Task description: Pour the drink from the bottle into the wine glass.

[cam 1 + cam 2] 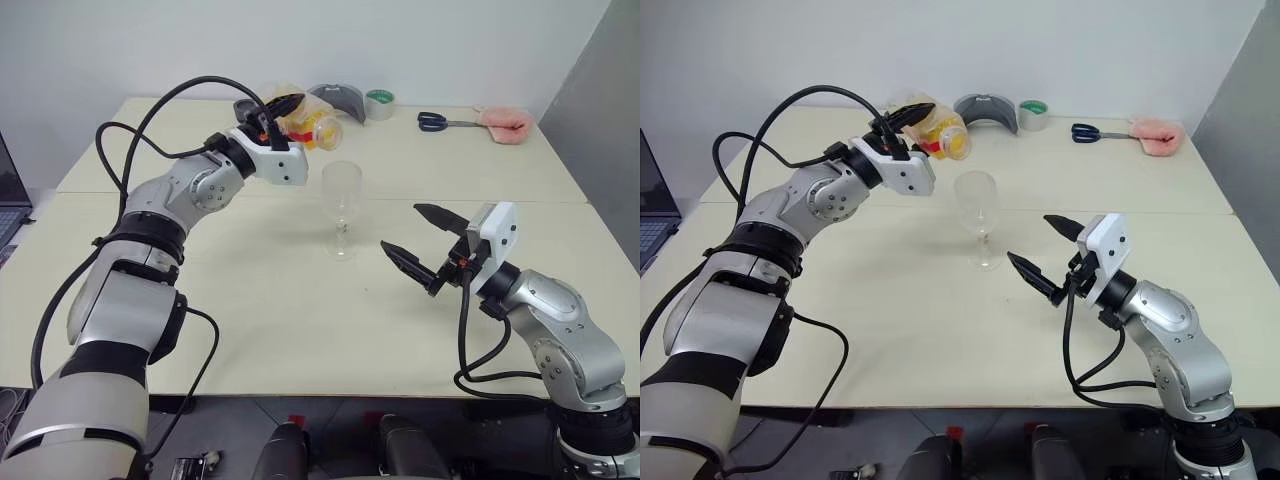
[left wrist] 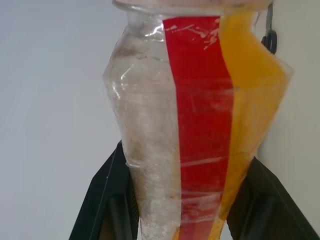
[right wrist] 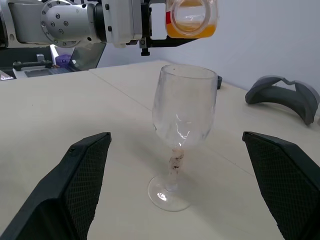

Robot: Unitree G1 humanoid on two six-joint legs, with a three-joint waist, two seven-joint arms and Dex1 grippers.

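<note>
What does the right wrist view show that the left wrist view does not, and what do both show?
Right wrist view: the empty wine glass upright on the table, the open right gripper and a grey curved object.

Left wrist view: the bottle's red strip close up, with the left gripper's fingers clamped on its sides.

Both: the tilted bottle and the orange drink inside.

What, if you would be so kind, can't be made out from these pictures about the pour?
- Bottle mouth: cut off by the top edge in the left wrist view; too small in the head views to tell whether a cap is on.
- Wine glass: whether any drink will reach it; the bowl looks empty.
- Scissors: too small for detail.
</note>
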